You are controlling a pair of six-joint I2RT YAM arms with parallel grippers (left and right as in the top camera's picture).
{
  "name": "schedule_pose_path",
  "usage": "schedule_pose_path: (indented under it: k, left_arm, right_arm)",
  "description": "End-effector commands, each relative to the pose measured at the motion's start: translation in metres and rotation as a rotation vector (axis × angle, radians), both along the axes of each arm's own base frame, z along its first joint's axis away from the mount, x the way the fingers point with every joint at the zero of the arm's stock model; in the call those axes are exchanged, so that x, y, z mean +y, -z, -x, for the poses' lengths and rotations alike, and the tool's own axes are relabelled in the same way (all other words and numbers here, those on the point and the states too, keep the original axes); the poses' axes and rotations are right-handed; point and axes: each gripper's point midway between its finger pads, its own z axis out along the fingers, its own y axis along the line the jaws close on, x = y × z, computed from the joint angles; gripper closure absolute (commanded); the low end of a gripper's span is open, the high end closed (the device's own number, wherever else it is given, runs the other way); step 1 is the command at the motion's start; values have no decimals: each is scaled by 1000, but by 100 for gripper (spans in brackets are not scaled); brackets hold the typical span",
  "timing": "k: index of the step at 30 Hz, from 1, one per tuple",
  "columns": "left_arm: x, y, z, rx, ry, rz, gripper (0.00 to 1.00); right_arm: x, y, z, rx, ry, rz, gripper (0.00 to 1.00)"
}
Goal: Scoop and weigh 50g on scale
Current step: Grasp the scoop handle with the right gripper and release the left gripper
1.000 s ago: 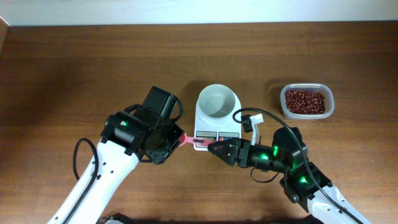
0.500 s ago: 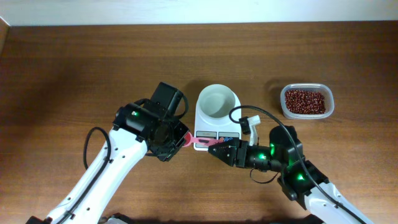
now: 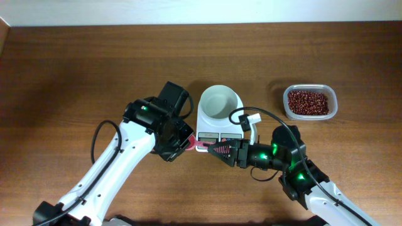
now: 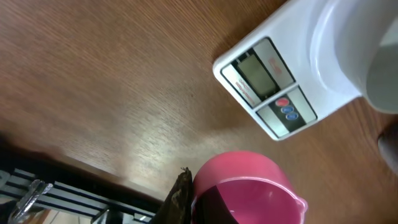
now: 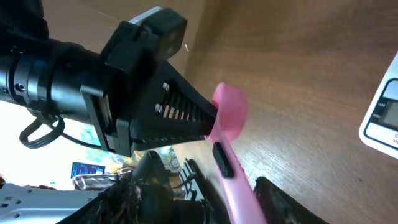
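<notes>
A brown wooden surface runs back to a pale wall along the far edge. Near its middle, the left claw is clamped tight on the pink spoon, holding it at the scoop end. In the left wrist view the rounded pink scoop sits right against 1 dark finger at the bottom of the picture.

The spoon's handle points right, toward the right claw. In the right wrist view that claw's 2 fingers stand apart on either side of the handle. A strip of wood shows between the handle and 1 finger, and I cannot tell whether the pads press on the handle. A small black piece sits on the handle partway along. From overhead the 2 claws face each other tip to tip, with the spoon bridging them.

Just beyond the spoon, on the far side, stands the scale. It is white, and its grey display and red and blue buttons face the near edge. Seen from overhead, the spoon crosses the scale's near left corner. The round white bowl rests on the far part of the scale, its inside plain white.

Well to the right of the scale, the red-brown beans fill a clear rectangular tub. Green lights glow on the right arm, and a black cable loops above it.
</notes>
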Motion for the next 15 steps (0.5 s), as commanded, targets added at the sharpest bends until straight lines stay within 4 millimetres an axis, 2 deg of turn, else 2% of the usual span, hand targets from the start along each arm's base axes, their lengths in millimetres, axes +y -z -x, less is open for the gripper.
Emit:
schedule_pose_path:
  k: [1, 2, 8, 15]
  left_arm:
    - [-16, -3, 3, 6, 80, 86, 100]
    - [-22, -5, 2, 1, 96, 116, 100]
    - [-22, -5, 1, -4, 97, 118, 100]
    - [-27, -5, 5, -2, 118, 113, 100]
  right_arm:
    - [2, -6, -2, -30, -4, -3, 40]
    - [2, -6, -1, -17, -5, -8, 41]
    - [2, -6, -1, 21, 5, -17, 52]
    - [2, -6, -1, 53, 13, -25, 59]
